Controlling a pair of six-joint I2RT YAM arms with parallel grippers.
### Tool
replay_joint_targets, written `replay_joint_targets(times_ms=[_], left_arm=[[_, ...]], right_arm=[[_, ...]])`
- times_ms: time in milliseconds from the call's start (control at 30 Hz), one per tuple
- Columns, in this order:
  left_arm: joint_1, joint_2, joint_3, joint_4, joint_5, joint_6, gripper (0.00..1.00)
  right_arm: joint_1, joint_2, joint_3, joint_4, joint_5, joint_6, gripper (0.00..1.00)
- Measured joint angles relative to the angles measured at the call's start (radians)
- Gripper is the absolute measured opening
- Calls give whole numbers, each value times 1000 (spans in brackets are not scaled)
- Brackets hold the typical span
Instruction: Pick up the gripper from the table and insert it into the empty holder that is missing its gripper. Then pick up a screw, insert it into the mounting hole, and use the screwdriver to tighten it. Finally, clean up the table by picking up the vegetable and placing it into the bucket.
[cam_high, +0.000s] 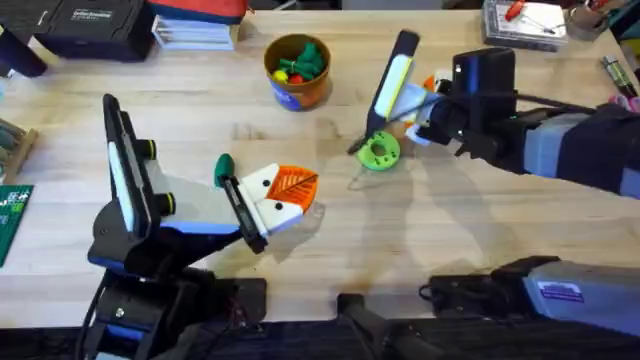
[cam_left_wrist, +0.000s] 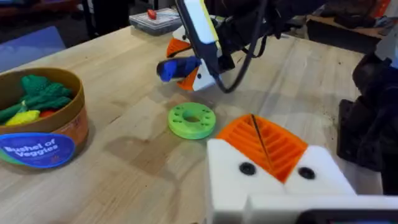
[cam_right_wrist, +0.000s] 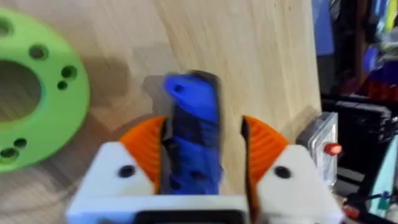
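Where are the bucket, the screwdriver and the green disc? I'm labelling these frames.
bucket (cam_left_wrist: 43, 149), left wrist view, blue label band on its side.
screwdriver (cam_right_wrist: 194, 134), right wrist view, blue body between the right gripper's pads.
green disc (cam_high: 380, 152), overhead view, flat top face.

A: From where does the overhead view look?
B: From above the arm bases, down and forward across the counter (cam_high: 200, 110), both arms in sight

A: And the left wrist view?
B: Low and oblique over the counter, toward the green disc (cam_left_wrist: 191, 120) and the bucket (cam_left_wrist: 40, 118), with the right claw (cam_left_wrist: 186, 70) beyond

A: The right wrist?
B: Very near the counter, the disc (cam_right_wrist: 31, 93) at its edge. All three views share that disc (cam_high: 379, 151)
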Motion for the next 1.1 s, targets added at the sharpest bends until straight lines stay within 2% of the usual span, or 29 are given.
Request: replay_joint_targets(times_ms=[67,100,167,300,433,467,500,533,667,700,767,1000,1100], left_arm=[[0,0,0,0,0,0,4],[0,0,0,0,0,0,4],[0,0,0,0,0,0,4],[0,0,0,0,0,0,4],[0,0,0,0,0,0,4],[0,0,0,0,0,0,33],[0,0,0,0,0,-1,112],[0,0,0,0,0,5,244],[0,0,0,0,0,5,877],[0,0,0,0,0,3,953],[0,0,0,0,0,4,981],[0,0,0,2,-2,4,986],[0,0,12,-18,-30,-28,986]], right_arm=[[0,0,0,2,3,46,848],[0,0,0,1,3,64,953],[1,0,0,1,3,108,989],[2,-22,0,-18,3,220,992],[2,-101,0,-72,3,352,994],[2,-124,0,-88,3,386,994],[3,-151,0,-107,3,423,994],[4,-177,0,-125,3,456,994],[26,-291,0,-198,3,585,994],[37,-319,0,-212,3,612,994],[62,-375,0,-235,3,665,994],[153,-504,0,-270,2,803,993],[177,-522,0,-270,2,829,993]])
